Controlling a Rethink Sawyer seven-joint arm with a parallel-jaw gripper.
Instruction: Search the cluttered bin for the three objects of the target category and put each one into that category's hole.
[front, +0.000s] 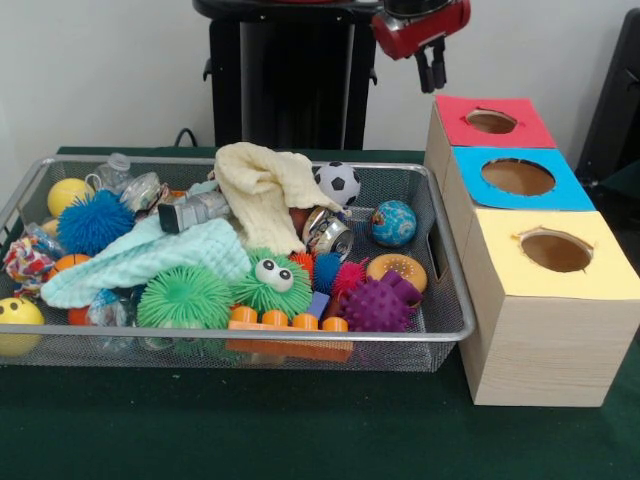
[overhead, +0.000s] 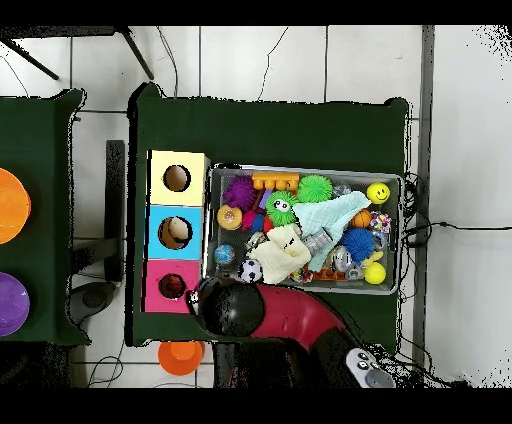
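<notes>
Clutter fills the wire bin (front: 440, 325) on the green desk (front: 300, 430), so balls, spiky toys and cloths overlap and hide one another. Beside it stand three boxes with holes: red box (front: 492, 122), blue box (front: 518, 178), yellow box (front: 556, 252). The gripper (front: 432, 68) hangs above the red box, empty; whether its jaws are parted I cannot tell. The likely targets, the soccer ball (front: 340, 183) and globe ball (front: 393, 223), lie near the bin's box side.

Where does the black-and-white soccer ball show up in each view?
Front view: soccer ball at the mesh bin's far rim, right of the cream cloth.
Overhead view: soccer ball in the bin's lower-left corner, nearest the red box.
Shared landmark: the globe ball lies beside it.
</notes>
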